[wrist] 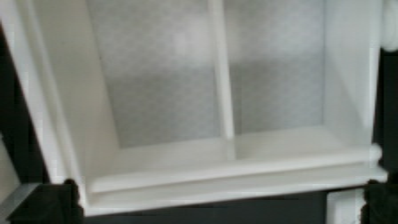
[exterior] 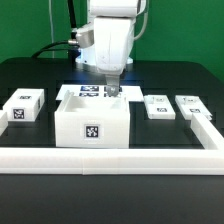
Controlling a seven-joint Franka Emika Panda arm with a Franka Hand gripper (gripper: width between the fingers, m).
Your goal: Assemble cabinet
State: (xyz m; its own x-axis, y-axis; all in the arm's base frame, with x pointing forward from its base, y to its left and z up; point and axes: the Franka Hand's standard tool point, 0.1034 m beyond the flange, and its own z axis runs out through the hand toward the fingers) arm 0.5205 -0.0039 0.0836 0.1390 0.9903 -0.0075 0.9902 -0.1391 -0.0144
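1. Far on the exterior view's left: a small tagged left block (exterior: pixel 22 106) on the black table (exterior: pixel 30 75), right beside a short piece of white rail at the view's edge.
2. Centre: the cabinet (exterior: pixel 92 120), standing on the table with its hollow side up and one tag on its front face. No clear strip of table between its front edge and the rail (exterior: pixel 120 160) along the front.
3. Just behind it: the marker board (exterior: pixel 85 91), lying flat, its near edge hidden by the cabinet's back rim.
4. Over the cabinet's rear right corner: the white arm (exterior: pixel 105 40) pointing straight down, with the gripper (exterior: pixel 110 91) low at the back rim. Wide open; touching or not — cannot tell from either view.
5. Wrist view: straight into the hollow, where a thin divider (wrist: pixel 226 80) splits two compartments.
6. Right of the cabinet: middle block (exterior: pixel 157 105) and right block (exterior: pixel 190 104), side by side, a narrow gap between them and more room toward the cabinet.
7. Far right: the rail turning its corner and running back just beside the right block's outer edge.
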